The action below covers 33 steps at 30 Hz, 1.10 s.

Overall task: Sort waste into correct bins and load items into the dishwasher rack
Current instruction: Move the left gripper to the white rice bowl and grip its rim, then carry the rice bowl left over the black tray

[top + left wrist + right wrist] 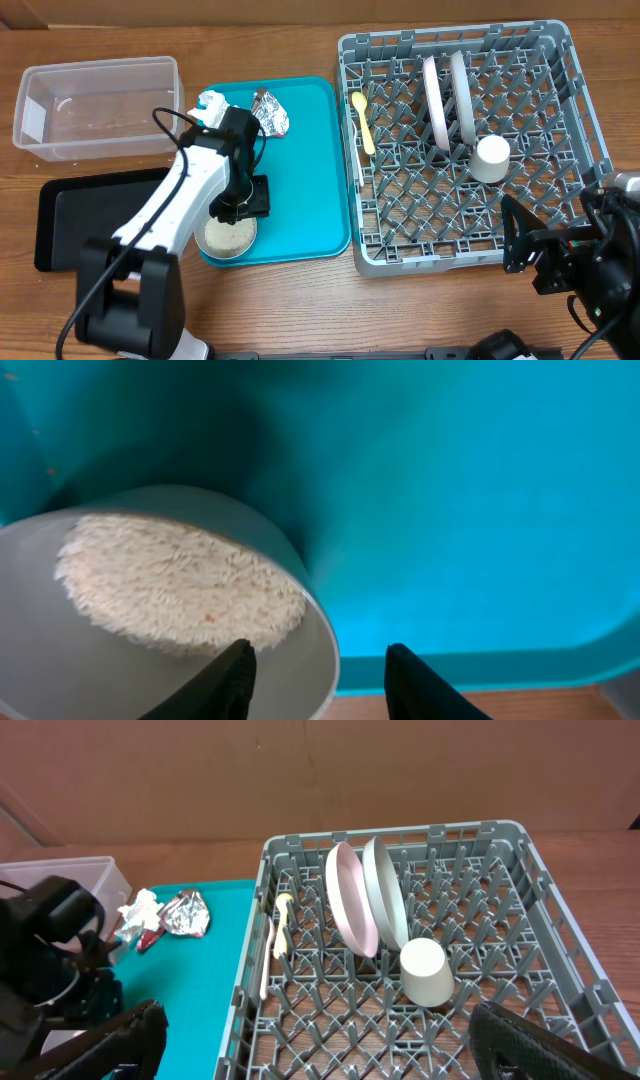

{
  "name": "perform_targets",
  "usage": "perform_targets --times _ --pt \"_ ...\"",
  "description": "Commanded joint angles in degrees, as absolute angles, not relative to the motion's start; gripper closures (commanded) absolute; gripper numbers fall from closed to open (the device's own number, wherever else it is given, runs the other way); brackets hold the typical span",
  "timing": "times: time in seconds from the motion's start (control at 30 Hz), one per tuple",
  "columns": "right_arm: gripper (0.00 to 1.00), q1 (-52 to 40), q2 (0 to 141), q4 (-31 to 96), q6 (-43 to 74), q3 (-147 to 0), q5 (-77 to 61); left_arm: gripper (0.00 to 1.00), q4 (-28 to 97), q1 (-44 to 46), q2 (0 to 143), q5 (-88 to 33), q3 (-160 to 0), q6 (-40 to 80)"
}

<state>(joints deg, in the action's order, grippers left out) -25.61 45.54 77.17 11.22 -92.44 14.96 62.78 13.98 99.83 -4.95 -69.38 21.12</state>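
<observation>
Left fingers (232, 678): held apart astride the rim of the bowl (60, 660), nothing clamped.
Bowl: filled with rice grains (170, 585), seated on the teal tray (480, 510).
Right fingers (560, 1045): spread wide, empty, held near the dishwasher rack (390, 832).

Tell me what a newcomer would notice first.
The grey latticed plastic dishwasher rack at right, holding an upright white plate, a grey-blue plate and a white cup. Then the teal tray at centre, where the left gripper straddles the rim of a small pale bowl of white rice.
</observation>
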Motion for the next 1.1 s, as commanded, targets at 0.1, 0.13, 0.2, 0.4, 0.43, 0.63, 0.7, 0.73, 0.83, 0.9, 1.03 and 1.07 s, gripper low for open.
perform_targets --times 0.1,0.13,0.2,0.4,0.43,0.63,0.7,0.73,0.83,0.9,1.03,1.07 --pt "0.00 -25.87 45.32 76.86 10.85 -92.25 14.94 0.57 62.37 14.74 104.07 -4.16 -69.80 22.76" --pt "0.00 -25.87 45.32 76.86 10.85 -92.25 14.94 0.59 62.00 14.74 104.60 -3.29 -69.78 22.76" --pt "0.00 -25.87 45.32 76.86 10.85 -92.25 14.94 0.66 61.34 14.74 105.38 -2.57 -69.80 22.74" --pt "0.00 -25.87 45.32 76.86 10.85 -92.25 14.94 0.70 60.16 14.76 106.87 -2.55 -69.71 21.85" --pt "0.00 -25.87 45.32 76.86 10.85 -92.25 14.94 0.71 60.23 14.76 107.04 -2.61 -69.63 21.87" --pt "0.00 -25.87 45.32 76.86 10.85 -92.25 14.94 0.88 59.68 14.81 107.59 -1.54 -69.41 21.85" --pt "0.00 -25.87 45.32 76.86 10.85 -92.25 14.94 0.96 59.53 14.81 107.59 -1.50 -69.41 21.85" --pt "0.00 -25.87 45.32 76.86 10.85 -92.25 14.94 0.96 59.55 14.81 107.57 -1.48 -69.43 21.85" --pt "0.00 -25.87 45.32 76.86 10.85 -92.25 14.94 0.96 60.07 14.81 107.37 -1.50 -69.67 21.93" --pt "0.00 -25.87 45.32 76.86 10.85 -92.25 14.96 0.96 61.93 14.61 107.11 -1.50 -70.83 22.79" --pt "0.00 -25.87 45.32 76.86 10.85 -92.25 14.96 0.96 67.85 14.55 105.89 -1.10 -75.40 23.20" --pt "0.00 -25.87 45.32 76.86 10.85 -92.25 14.96 0.96 69.19 14.55 105.08 -0.86 -76.79 23.22"
